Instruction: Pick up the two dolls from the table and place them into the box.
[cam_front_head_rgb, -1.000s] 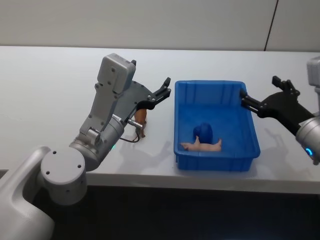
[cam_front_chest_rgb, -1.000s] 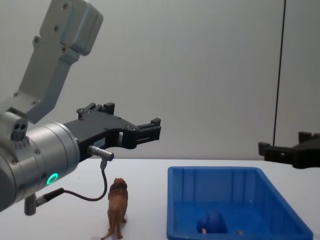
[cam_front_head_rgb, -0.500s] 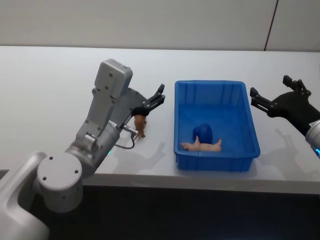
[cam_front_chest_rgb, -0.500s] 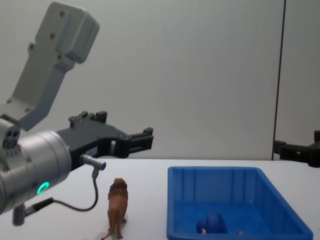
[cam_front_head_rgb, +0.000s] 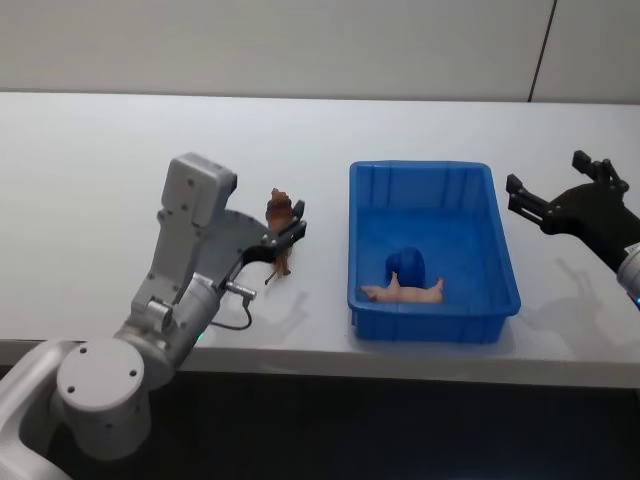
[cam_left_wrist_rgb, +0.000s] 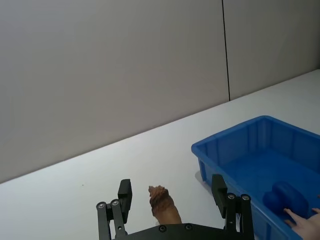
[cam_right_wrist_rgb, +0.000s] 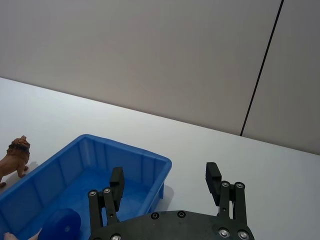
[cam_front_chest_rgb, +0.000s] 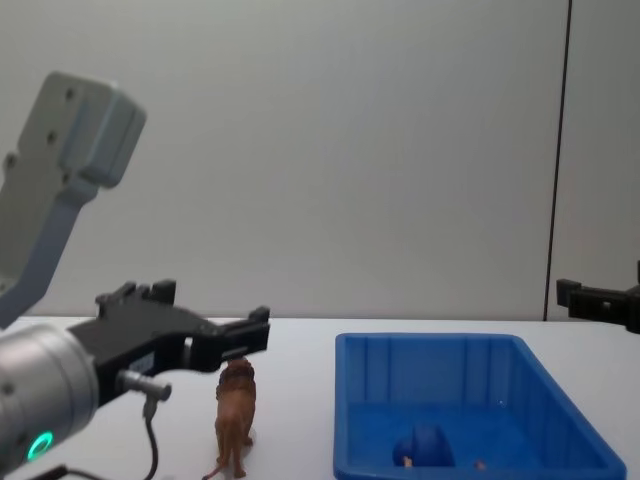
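Once around the probably light, rigid lion (cam_left_wrist_rgb: 162, 205), the wide-open, empty left end effector (cam_left_wrist_rgb: 171, 192) should pinch its flanks; right end effector (cam_front_head_rgb: 547, 172) idles open.

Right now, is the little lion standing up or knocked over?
Upright: the lion stands on its legs on the table.

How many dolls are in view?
2. The lion stands on the table, below and ahead of the open jaws of the left end effector; the pink doll lies in the box.

Plain grey wall (cam_front_head_rgb: 300, 40), dark seam (cam_front_head_rgb: 541, 50).
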